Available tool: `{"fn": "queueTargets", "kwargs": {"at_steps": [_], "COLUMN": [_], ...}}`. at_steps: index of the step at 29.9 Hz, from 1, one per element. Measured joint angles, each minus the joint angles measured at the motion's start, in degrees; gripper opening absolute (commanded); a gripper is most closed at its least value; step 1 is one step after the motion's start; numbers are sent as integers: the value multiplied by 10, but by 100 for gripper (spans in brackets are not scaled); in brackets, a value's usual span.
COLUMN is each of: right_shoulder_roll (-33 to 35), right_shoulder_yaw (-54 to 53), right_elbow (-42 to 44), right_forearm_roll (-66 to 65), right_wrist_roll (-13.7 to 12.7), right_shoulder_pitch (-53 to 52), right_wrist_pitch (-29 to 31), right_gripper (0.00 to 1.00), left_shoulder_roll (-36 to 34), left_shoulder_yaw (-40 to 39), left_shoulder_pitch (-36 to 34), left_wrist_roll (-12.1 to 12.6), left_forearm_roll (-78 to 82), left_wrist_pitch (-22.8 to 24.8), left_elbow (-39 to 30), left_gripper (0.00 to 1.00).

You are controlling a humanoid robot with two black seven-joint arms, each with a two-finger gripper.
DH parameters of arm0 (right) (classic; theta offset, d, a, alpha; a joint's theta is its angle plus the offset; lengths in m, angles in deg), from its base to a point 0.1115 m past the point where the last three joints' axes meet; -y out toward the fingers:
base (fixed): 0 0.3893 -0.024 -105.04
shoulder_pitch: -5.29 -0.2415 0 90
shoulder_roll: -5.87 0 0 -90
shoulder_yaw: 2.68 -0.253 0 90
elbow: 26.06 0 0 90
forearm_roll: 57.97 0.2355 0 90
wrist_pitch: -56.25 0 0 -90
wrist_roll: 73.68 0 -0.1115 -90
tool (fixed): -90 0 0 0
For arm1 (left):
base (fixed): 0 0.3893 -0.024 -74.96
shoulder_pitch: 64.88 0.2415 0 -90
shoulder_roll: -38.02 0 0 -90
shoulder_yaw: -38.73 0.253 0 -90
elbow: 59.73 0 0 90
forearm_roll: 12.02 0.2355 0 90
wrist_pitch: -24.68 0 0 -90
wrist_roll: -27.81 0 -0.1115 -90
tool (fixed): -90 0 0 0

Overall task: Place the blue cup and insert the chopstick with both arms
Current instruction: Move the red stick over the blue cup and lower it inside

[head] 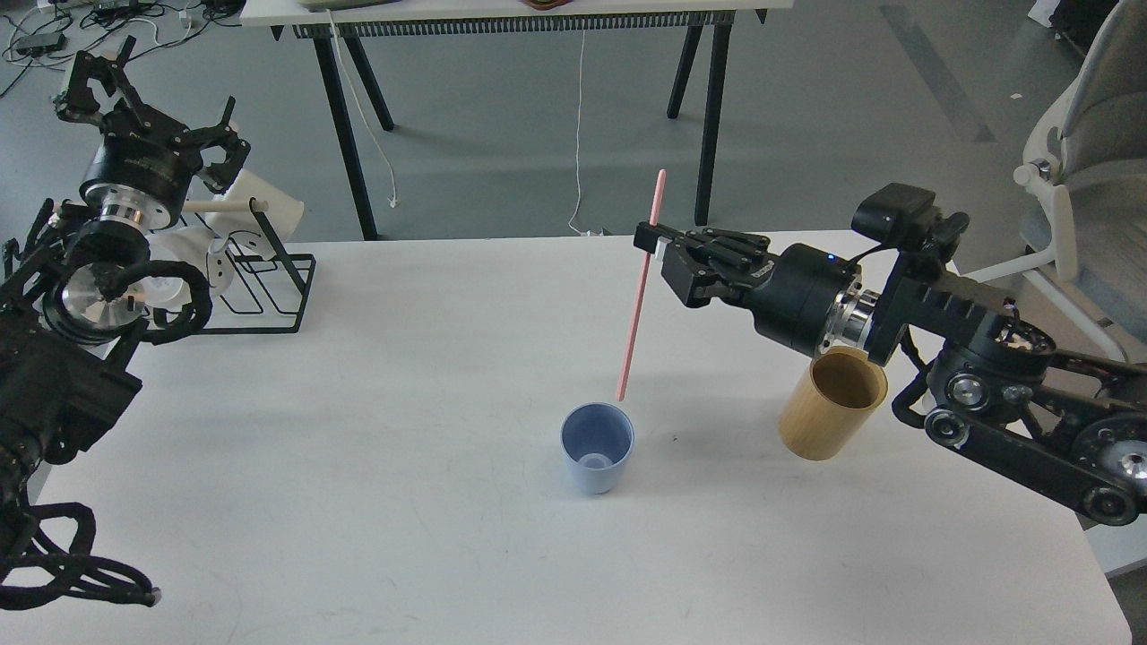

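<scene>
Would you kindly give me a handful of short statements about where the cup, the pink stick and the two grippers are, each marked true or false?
1. The right gripper holds the pink chopstick. True.
2. The chopstick's lower end already rests inside the blue cup. False: it hangs just above the rim.
3. The blue cup stands upright on the white table. True.
4. The tan wooden holder is left of the blue cup. False: it is on the right.
5. The left gripper grips the blue cup. False: it is raised far left, near the black wire rack.
</scene>
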Motion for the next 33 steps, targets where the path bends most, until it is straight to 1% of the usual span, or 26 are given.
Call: {"fn": "queueTargets", "kwargs": {"at_steps": [10,16,21,25,28,31,33], "right_shoulder_roll": [-3,-45,-56,-66,-67,-68,-68], "right_shoulder_yaw": [19,45,49,52,53,53,54], "right_elbow": [11,29,42,54,61,68,70], "right_forearm_roll": [-19,-22,-23,-23,-23,-23,-23], "right_wrist_roll": [-1,0,0,0,0,0,1], "right_shoulder_pitch": [2,-1,-9,-10,-7,-4,-3], "right_wrist_pitch": [2,2,2,2,2,2,2], "right_gripper": [1,1,2,5,6,9,13], "left_shoulder_roll": [-1,1,-1,-1,-1,-1,-1], "left_shoulder_yaw": [-2,-1,-1,-1,-1,-1,-1], "left_shoulder_pitch": [-2,-2,-2,-1,0,1,1], "left_wrist_roll": [0,0,0,0,0,-1,-1], "left_forearm_roll": [-1,-1,-1,-1,-1,-1,-1], "left_wrist_pitch": [0,0,0,0,0,0,0], "left_elbow": [-4,-5,-4,-3,-3,-2,-2], "left_gripper": [100,100,100,100,100,100,100]}}
